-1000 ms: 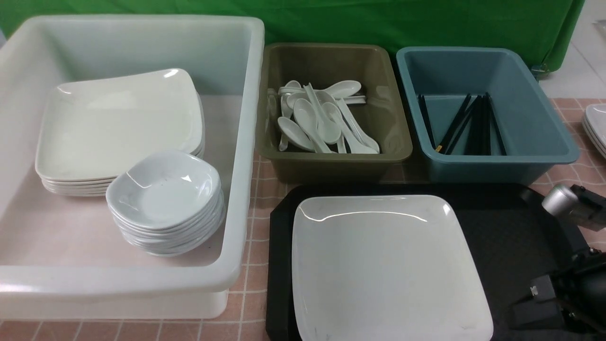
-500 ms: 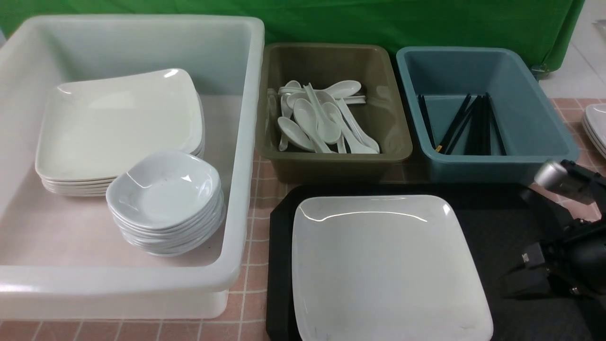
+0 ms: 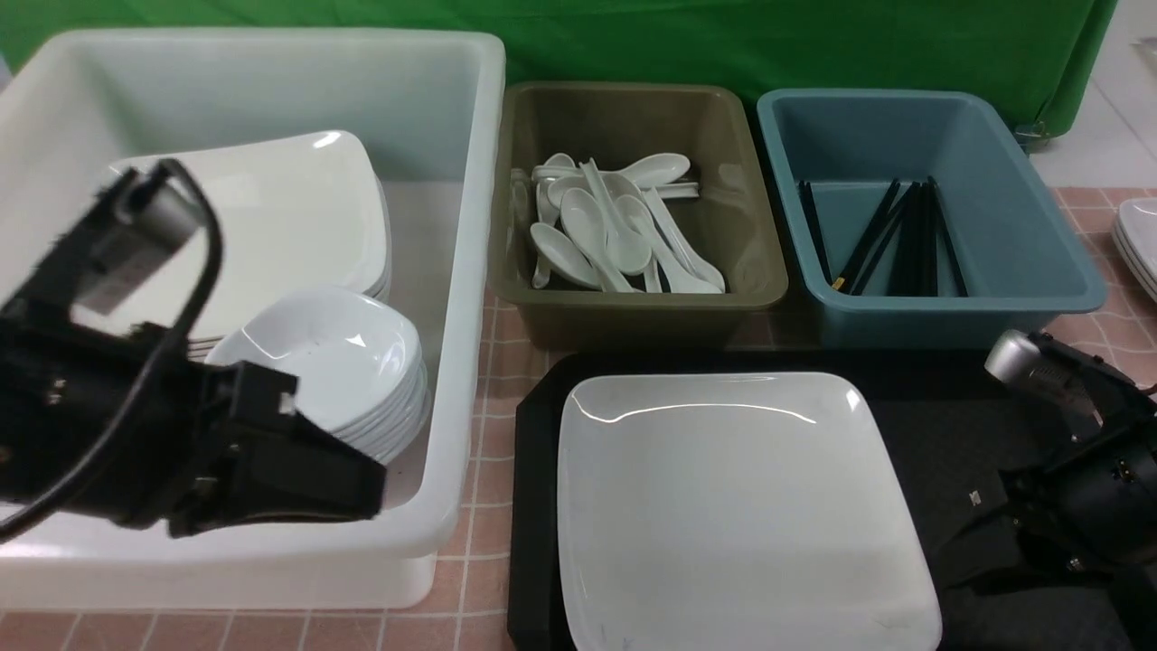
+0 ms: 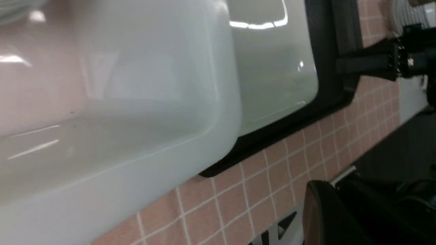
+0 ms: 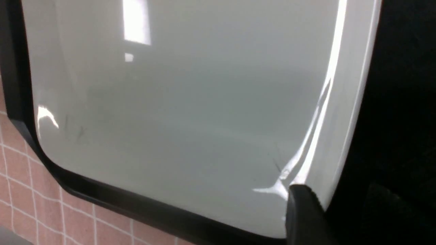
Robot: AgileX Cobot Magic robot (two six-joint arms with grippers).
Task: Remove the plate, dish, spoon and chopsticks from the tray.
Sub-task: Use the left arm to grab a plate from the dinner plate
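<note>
Left fingers [image 3: 307, 479] are seen pressed together and empty over the near part of the white tub [image 3: 470, 271], close to a stack of bowls [image 3: 334, 362]. The right fingers [image 5: 303, 217] are partly spread, and one tip is shown at the near right corner of the plate [image 3: 737, 506], with contact unclear. The plate is pictured lying flat on the black tray [image 3: 533, 506], the only piece seen on it. Spoons [image 3: 606, 235] are kept in the olive bin [image 3: 633, 303] and chopsticks [image 3: 904, 240] in the blue bin [image 3: 958, 312], both on the pink-tiled worktop [image 3: 493, 380]. Trouble is judged likeliest at the rim: being glossy and shallow, it could be lost from a corner pinch. So wide a plate, lifted by one edge, could also be tipped or dropped. A knock against the left arm or the stacked bowls is risked as well if the plate is carried across to the tub.
</note>
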